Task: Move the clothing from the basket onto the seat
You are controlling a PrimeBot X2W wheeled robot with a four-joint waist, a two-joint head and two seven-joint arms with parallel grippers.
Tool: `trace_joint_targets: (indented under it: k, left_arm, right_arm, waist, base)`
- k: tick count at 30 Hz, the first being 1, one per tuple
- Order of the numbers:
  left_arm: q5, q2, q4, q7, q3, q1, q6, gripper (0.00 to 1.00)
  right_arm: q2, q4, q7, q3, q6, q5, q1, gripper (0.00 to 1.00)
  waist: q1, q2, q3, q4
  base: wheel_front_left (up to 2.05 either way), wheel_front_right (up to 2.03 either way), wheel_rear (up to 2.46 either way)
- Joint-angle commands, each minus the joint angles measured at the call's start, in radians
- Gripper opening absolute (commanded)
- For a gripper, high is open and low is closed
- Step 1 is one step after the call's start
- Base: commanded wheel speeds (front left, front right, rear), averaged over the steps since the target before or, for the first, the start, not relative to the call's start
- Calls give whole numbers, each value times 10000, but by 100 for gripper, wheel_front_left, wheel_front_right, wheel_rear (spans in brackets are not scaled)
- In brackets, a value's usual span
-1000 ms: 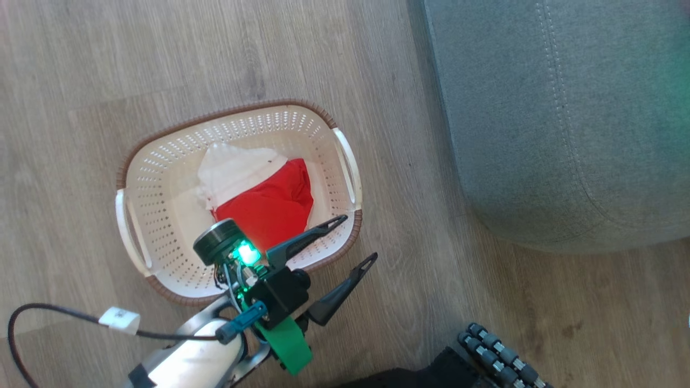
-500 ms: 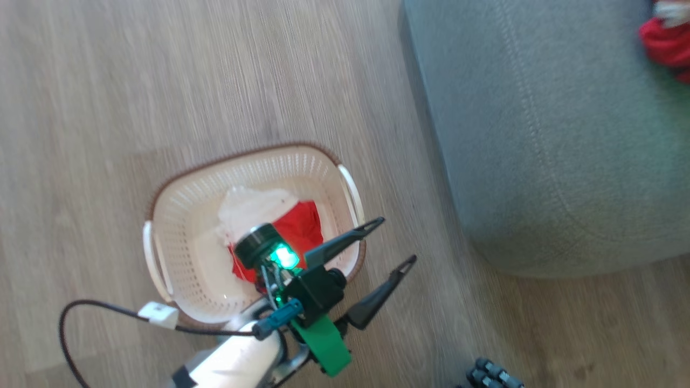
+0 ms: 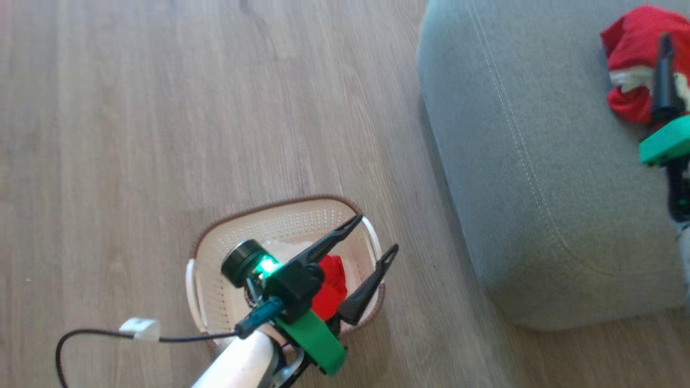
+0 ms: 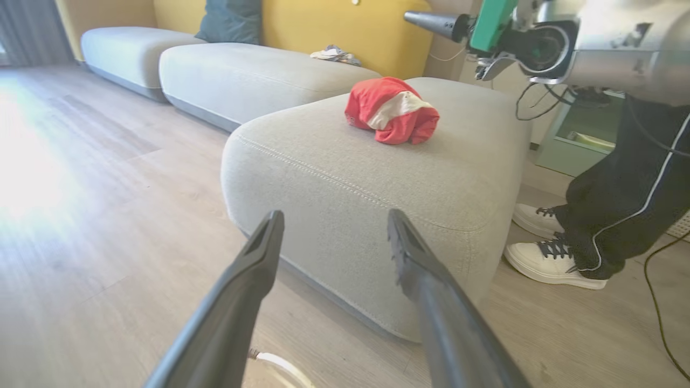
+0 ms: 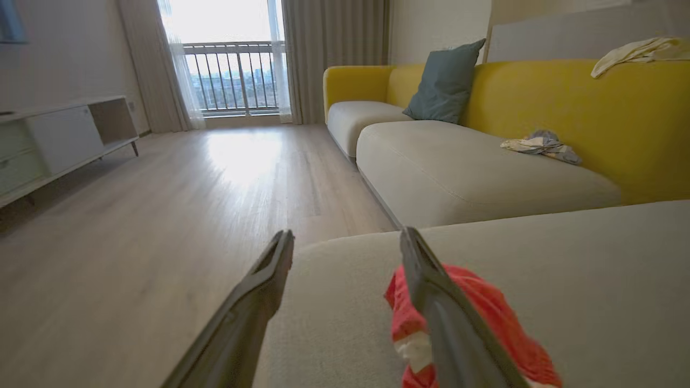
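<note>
The cream basket stands on the wood floor at the bottom of the head view, with one red piece of clothing in it, half hidden by my left wrist. My left gripper hangs open over the basket's right rim, with nothing between its fingers. A second red and white garment lies crumpled on the grey seat, near its far right side. My right gripper is open just above this garment, one finger crossing over it and the other over bare cushion.
A person's dark trouser legs and white shoes stand beside the seat's far end. A yellow sofa with a teal pillow lies beyond the seat. A black cable loops in the air from my left wrist. A low cabinet lines the left wall.
The head camera has swung, so the basket sits lower in its view. The seat's far side, with a red garment and my right gripper over it, has come into view.
</note>
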Motion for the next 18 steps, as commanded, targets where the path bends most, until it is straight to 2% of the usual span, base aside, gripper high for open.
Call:
trace_joint_targets:
  k: [1,2,10,14,18]
  left_arm:
    - [57,-140,-278,-51,573,100,-10,100]
    - [57,-140,-278,-51,573,100,-10,100]
    - [287,-501,-294,-51,2114,729,-9,100]
    - [440,-631,-295,-51,2950,918,50,100]
    - [500,-693,-272,-51,3761,1021,346,100]
  right_arm:
    - [-280,-1013,-94,520,-2,433,342,100]
    - [-280,-1013,-94,520,-2,433,342,100]
    - [-271,-3823,-94,1396,-2,1397,2133,100]
    - [33,-4723,-94,1457,-2,1545,2876,100]
    - [389,-5305,-94,1561,-2,1477,3614,100]
  waist:
    - [1,0,-487,357]
    - [1,0,-487,357]
    - [1,0,-1156,1039]
    - [1,0,-1320,1385]
    - [1,0,-1471,1713]
  base:
    - [0,0,0]
    - [0,0,0]
    - [0,0,0]
    - [0,0,0]
    - [0,0,0]
